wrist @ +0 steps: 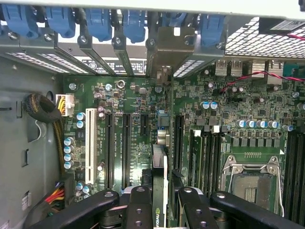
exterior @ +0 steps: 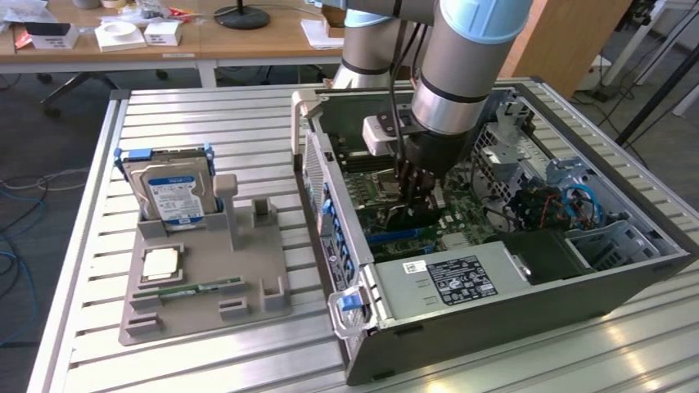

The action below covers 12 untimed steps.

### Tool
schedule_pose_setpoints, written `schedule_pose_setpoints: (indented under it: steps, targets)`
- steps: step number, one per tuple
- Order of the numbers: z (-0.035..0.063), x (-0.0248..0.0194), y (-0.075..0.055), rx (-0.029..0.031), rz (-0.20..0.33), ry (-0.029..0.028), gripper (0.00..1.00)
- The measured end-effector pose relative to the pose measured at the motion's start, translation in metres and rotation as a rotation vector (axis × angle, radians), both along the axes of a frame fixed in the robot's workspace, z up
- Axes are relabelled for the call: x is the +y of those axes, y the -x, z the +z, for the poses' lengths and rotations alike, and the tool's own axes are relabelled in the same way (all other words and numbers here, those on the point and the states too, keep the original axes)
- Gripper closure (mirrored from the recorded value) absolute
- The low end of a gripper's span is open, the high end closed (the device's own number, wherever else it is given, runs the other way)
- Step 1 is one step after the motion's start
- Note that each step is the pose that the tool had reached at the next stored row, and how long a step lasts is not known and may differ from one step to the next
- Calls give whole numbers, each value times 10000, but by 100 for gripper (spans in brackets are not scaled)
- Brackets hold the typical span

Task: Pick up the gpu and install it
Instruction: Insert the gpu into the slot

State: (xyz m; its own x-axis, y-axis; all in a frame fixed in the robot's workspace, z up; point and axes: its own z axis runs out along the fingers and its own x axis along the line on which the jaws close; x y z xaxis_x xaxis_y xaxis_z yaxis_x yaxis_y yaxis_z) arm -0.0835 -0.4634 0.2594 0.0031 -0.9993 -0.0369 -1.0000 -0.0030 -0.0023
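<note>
1. The hand (exterior: 421,203) is down inside the open computer case (exterior: 525,327). The case lies on its side on the slatted bench (exterior: 196,115), toward the exterior view's right.
2. The hand is partly closed. Its fingers (wrist: 138,205) clamp both faces of the gpu (wrist: 159,186), so the card is gripped, not loose.
3. The card is held edge-on and stands perpendicular to the motherboard (wrist: 190,95). We judge this keeps its connector edge facing the board.
4. The gpu sits over the expansion-slot area, beside the long black slots (wrist: 127,148) and well apart from the CPU socket (wrist: 250,179). In the exterior view it is a dark piece just above a blue slot (exterior: 399,243). We cannot tell whether it is seated.
5. A silver bracket (wrist: 174,45) lines up with the case's rear openings, under the row of blue latches (wrist: 100,21). We judge it to be the card's end bracket, squared to its opening, but cannot confirm this.
6. The grey fixture tray (exterior: 208,315) lies at the exterior view's left, well apart from the case. On it the hard drive (exterior: 175,192) stands upright in a cradle. The processor (exterior: 162,262) lies flat in a recess and the memory stick (exterior: 195,288) stands on its long edge in slotted holders, probably staged for grasping from above.
</note>
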Motion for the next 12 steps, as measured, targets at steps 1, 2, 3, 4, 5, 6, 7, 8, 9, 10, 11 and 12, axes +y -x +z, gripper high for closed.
schedule_pose_setpoints:
  steps: [1, 2, 3, 4, 5, 6, 7, 8, 9, 10, 11, 12]
  targets:
    - [-1, 0, 0, -1, -1, -2, 74]
    - [-1, 0, 0, -1, -1, -2, 74]
    - [-1, 0, 0, -1, 0, -2, 74]
    - [-2, 0, 1, -1, 0, -2, 74]
    - [-5, 1, 1, -2, 0, -3, 74]
    - [-8, 1, 1, -2, 0, -4, 74]
    - [-11, 1, 1, -1, 0, -3, 74]
    - [-12, 0, 1, -1, 0, -1, 74]
    - [-13, 0, 1, 0, -1, -1, 74]
    - [-16, 0, 1, 0, -1, -1, 74]
    - [-21, 1, 1, -3, -1, -5, 74]
    - [-27, 1, 1, -3, 0, -5, 74]
